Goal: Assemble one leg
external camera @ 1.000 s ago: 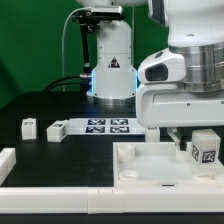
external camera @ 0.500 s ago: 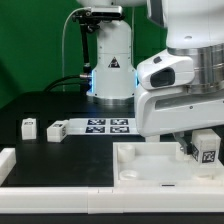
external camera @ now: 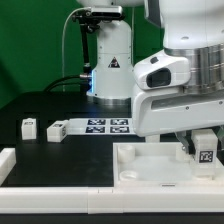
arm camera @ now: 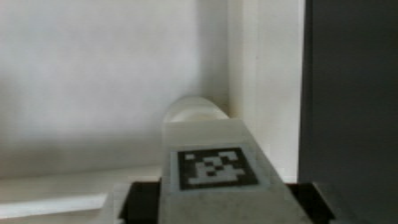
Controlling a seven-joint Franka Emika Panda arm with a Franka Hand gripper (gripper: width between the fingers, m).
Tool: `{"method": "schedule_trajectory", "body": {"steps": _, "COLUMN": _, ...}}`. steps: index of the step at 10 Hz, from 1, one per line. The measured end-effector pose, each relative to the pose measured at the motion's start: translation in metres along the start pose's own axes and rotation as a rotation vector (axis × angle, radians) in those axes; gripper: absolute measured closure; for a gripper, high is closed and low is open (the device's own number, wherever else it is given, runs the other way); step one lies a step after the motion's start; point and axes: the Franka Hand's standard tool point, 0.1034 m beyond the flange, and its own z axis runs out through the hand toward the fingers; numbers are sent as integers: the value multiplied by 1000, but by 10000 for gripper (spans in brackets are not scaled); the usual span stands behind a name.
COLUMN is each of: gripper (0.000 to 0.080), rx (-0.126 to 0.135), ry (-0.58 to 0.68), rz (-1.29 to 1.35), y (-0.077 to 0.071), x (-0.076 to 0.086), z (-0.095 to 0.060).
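exterior view: bright, even light from above. white arm housing (external camera: 185, 80) nearly blown out, little detail on it. black surface (external camera: 60, 150) swallows the light, shadows hard to read. blue glow on arm base (external camera: 97, 80). low resolution, soft edges. wrist view: dimmer, grey, heavily blurred. leg (arm camera: 210, 150) tag soft but legible, with a dark featureless band beside it.

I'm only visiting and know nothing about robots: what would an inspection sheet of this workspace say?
Surface: black tabletop, marker board fixed on it.
Job's things: small white tagged plastic leg block held standing in a corner of large white square panel; two more such blocks lie loose at the exterior view's left.
Clutter: white plastic part at the exterior view's left edge.
Jaws: shut on the held block.
Cables: grey cable beside the arm's base.
Surroundings: green backdrop.
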Motion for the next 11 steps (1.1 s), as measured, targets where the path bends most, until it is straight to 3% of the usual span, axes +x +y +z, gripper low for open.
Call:
{"method": "schedule_trajectory", "body": {"steps": 7, "gripper": 505, "rx": 45, "ry": 38, "rz": 1031, "y": -2, "x": 2, "z": 3}}
{"method": "schedule_trajectory", "body": {"steps": 9, "gripper": 505, "rx": 51, "ry": 33, "rz": 1208, "y": -6, "x": 1, "z": 3}}
{"method": "schedule_trajectory", "body": {"steps": 11, "gripper": 505, "rx": 53, "ry": 32, "rz": 1226, "y": -6, "x": 1, "z": 3}}
